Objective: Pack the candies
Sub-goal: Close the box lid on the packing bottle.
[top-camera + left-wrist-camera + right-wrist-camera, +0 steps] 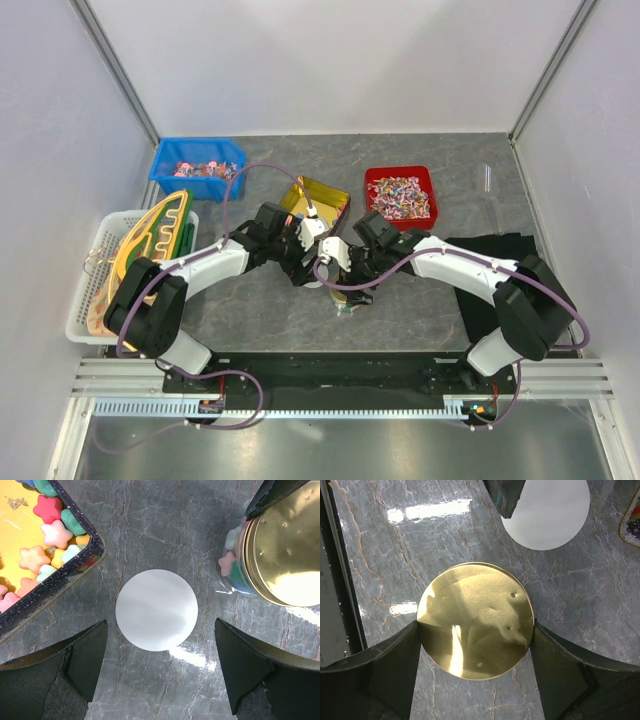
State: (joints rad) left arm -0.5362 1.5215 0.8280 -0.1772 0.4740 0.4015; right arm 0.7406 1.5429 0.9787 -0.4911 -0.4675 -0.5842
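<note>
The candies [50,530] are star-shaped sweets in pink, green and yellow, lying in a gold-bottomed tray [75,567] at the upper left of the left wrist view; the tray [315,197] sits mid-table. More candies [231,562] show through a clear jar under a gold lid [285,555]. My right gripper [476,625] is shut on that lid [475,620], a finger touching each side. My left gripper [161,630] hangs open above a white disc [156,610] flat on the table. Both grippers [330,275] meet in front of the tray.
A blue bin [197,167] of wrapped sweets stands at the back left, a red bin [400,192] of wrapped sweets at the back right. A white basket [125,265] with flat bags is at the left edge. A black cloth [490,260] lies right.
</note>
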